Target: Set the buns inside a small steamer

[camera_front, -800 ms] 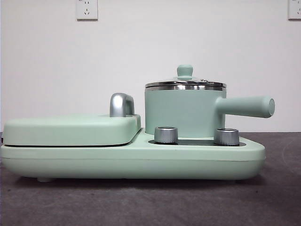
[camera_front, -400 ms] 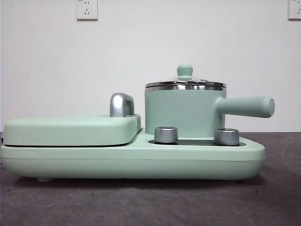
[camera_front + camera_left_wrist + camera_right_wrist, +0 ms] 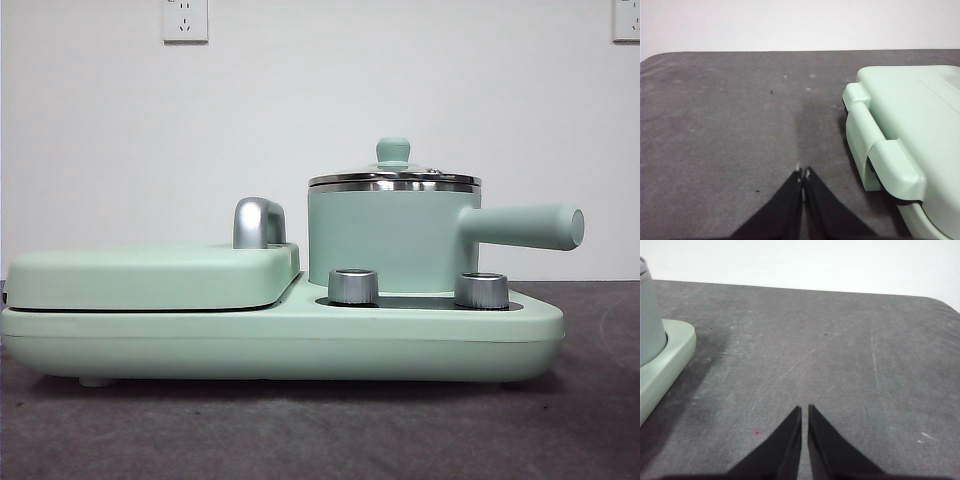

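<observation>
Off to one side of the right gripper (image 3: 804,409), whose jaws are clenched together on nothing over bare grey surface (image 3: 840,350), stands the small steamer (image 3: 392,232), lid on, its long handle (image 3: 525,227) lying level. That arm looks the nearer one. Beside the left gripper (image 3: 803,174), jaws likewise pressed together and empty, lies only the flat griddle lid (image 3: 910,125). No buns show in any view.
</observation>
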